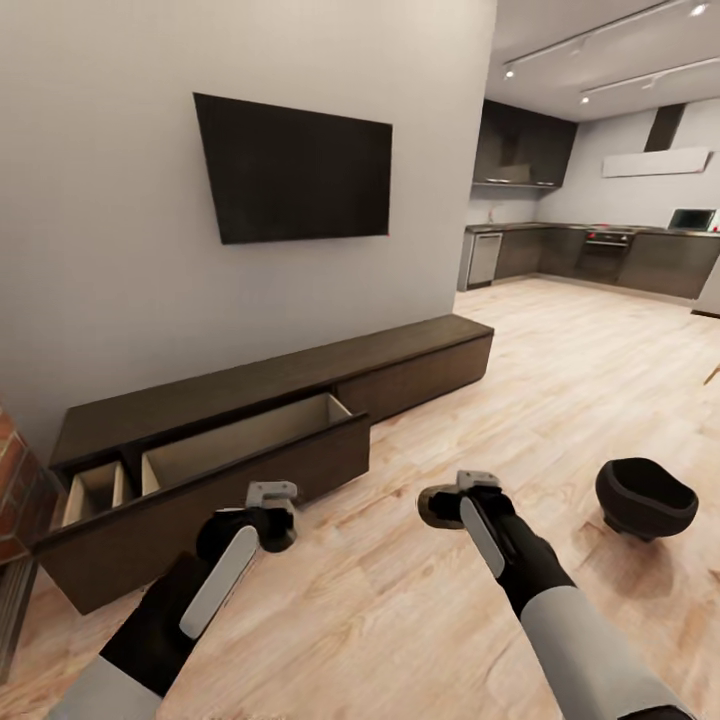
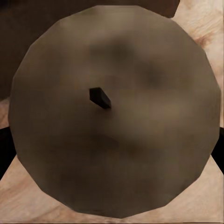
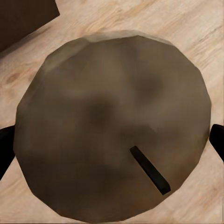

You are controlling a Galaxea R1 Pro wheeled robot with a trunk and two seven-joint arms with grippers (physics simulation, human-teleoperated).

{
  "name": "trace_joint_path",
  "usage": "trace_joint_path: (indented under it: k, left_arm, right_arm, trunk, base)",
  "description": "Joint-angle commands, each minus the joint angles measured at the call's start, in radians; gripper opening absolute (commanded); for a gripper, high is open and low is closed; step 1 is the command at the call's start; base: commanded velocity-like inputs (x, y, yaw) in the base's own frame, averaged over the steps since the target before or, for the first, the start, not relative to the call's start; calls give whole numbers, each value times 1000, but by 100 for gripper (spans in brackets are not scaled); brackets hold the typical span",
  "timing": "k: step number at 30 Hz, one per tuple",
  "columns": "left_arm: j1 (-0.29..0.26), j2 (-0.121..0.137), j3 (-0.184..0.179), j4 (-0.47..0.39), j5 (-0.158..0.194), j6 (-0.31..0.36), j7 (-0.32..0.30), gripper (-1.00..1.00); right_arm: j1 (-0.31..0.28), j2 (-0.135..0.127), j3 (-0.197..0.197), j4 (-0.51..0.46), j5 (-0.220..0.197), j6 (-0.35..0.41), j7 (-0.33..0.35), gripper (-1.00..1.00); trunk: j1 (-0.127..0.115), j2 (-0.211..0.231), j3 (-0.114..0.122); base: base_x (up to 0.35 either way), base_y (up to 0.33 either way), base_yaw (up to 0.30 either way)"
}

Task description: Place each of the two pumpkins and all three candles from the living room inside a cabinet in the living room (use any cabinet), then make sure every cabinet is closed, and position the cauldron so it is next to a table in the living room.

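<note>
Over the wood floor (image 1: 400, 620), both forearms reach toward the open cabinet (image 1: 250, 450).

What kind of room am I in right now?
Most likely an open-plan living room: a wall-mounted TV hangs above a long low dark wood cabinet with one drawer pulled open, on a light wood floor. A kitchen opens at the far right.
</note>
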Motion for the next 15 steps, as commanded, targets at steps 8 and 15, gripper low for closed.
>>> trace_joint_path:
  k: [8, 15]
  left_arm:
    - [-36, -8, 20, -6, 27, 115, 12, -100]
    - [-46, -12, 23, -7, 28, 173, 12, -100]
  right_arm:
    - [87, 2, 5, -321, -14, 291, -106, -100]
    - [93, 15, 7, -344, -20, 316, -114, -100]
  trunk:
    - [-31, 56, 19]
    - [-58, 105, 37]
  base:
    - [0, 0, 272]
    - [0, 0, 204]
